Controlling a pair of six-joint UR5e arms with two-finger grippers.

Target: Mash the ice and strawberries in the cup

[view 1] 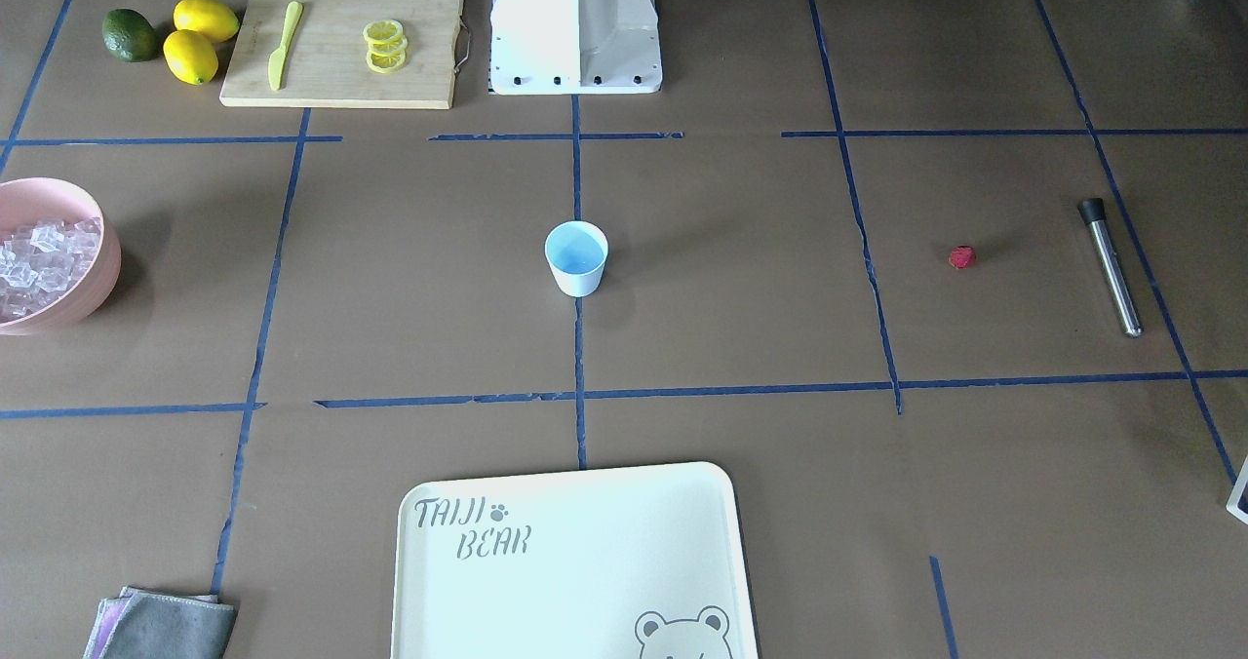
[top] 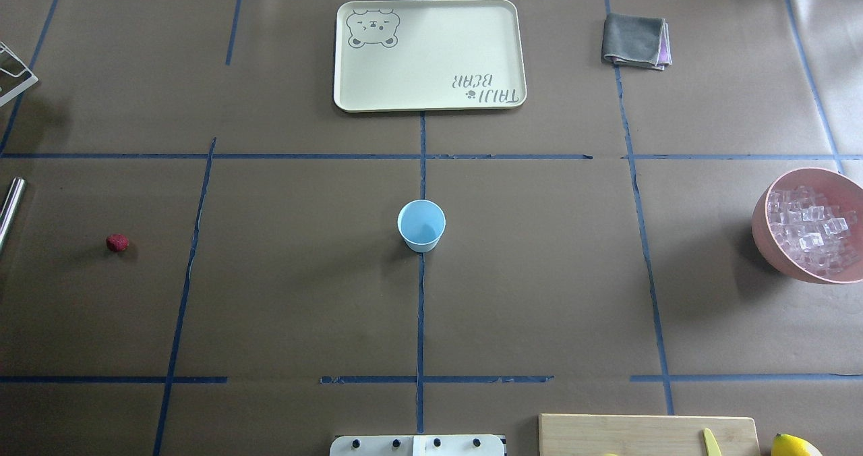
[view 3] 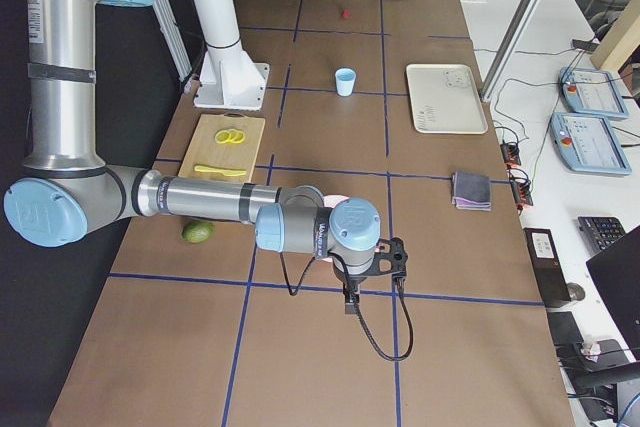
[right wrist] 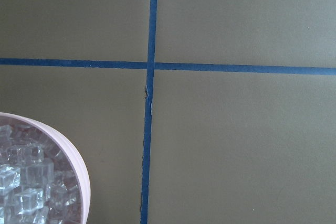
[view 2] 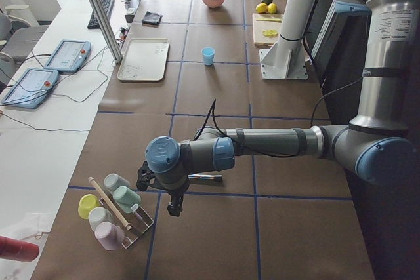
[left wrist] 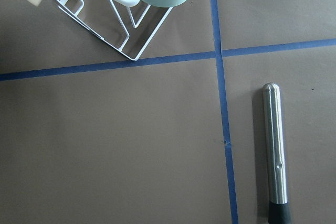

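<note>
The light-blue cup (view 1: pixel 576 259) (top: pixel 421 225) stands upright at the table's centre with nothing visible inside. A small red strawberry (view 1: pixel 961 257) (top: pixel 117 242) lies on the robot's left side. The ice (view 1: pixel 39 259) (top: pixel 809 223) (right wrist: pixel 26 182) fills a pink bowl (view 1: pixel 93 293) on the robot's right. My left gripper (view 2: pixel 174 209) hangs over the table's left end near a steel muddler (left wrist: pixel 275 150) (view 1: pixel 1110 267). My right gripper (view 3: pixel 349 305) hovers beside the pink bowl. Both show only in the side views, and they are wide open.
A cutting board (view 1: pixel 341 47) holds lemon slices and a yellow knife; lemons (view 1: pixel 200 40) and a green fruit (view 1: pixel 130 35) lie beside it. A cream tray (view 1: pixel 575 562), a grey cloth (view 1: pixel 161 625), a wire rack of cups (view 2: pixel 115 211) and the robot's base (view 1: pixel 575 25) are also here.
</note>
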